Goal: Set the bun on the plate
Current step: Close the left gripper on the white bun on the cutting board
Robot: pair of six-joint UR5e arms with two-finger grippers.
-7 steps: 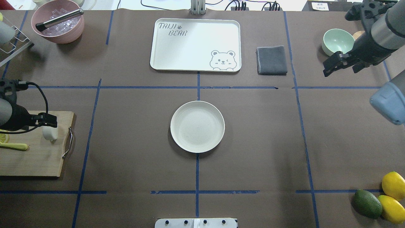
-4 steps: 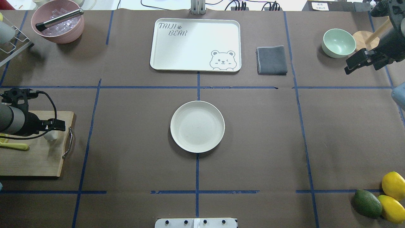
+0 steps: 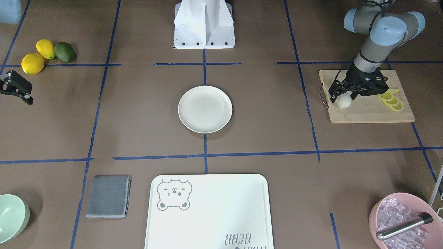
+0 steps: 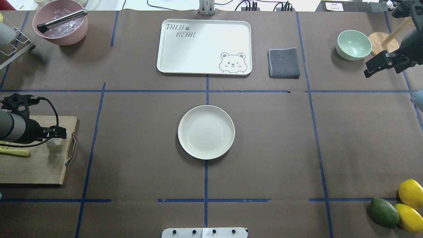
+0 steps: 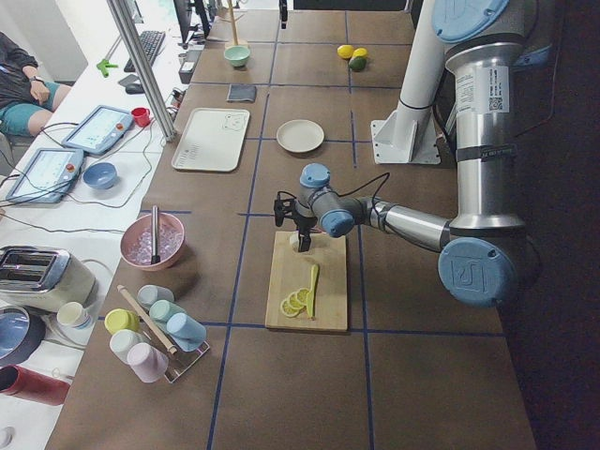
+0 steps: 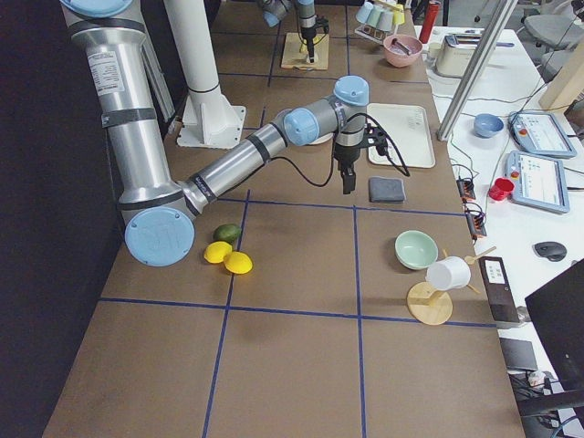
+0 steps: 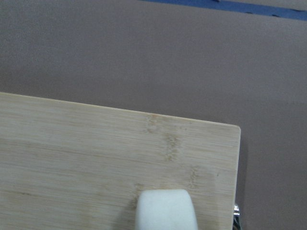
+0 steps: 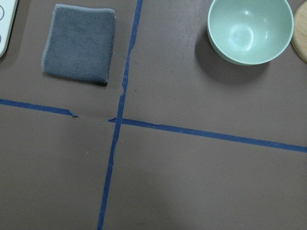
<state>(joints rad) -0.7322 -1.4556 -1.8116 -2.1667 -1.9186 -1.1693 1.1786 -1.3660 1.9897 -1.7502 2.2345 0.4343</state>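
Observation:
The bun (image 3: 344, 103) is small and white and lies near the handle end of a wooden cutting board (image 3: 370, 112). My left gripper (image 3: 342, 97) hangs just over it, open, with a finger on either side. From overhead only a sliver of the bun (image 4: 53, 142) shows under the left gripper (image 4: 58, 134). It fills the bottom edge of the left wrist view as a white bun (image 7: 165, 211). The cream plate (image 4: 206, 132) sits empty at the table's centre. My right gripper (image 4: 371, 67) is open and empty in the air beside the mint bowl.
Lemon slices (image 3: 391, 100) lie on the board behind the left gripper. A bear-print tray (image 4: 205, 46), grey cloth (image 4: 284, 62) and mint bowl (image 4: 353, 44) line the far side. A pink ice bowl (image 4: 61, 23) stands far left. Lemons (image 4: 409, 193) and an avocado (image 4: 383, 211) sit near right.
My left gripper has shifted over the bun and now covers most of it. The right arm has swung away to the right, past the mint bowl.

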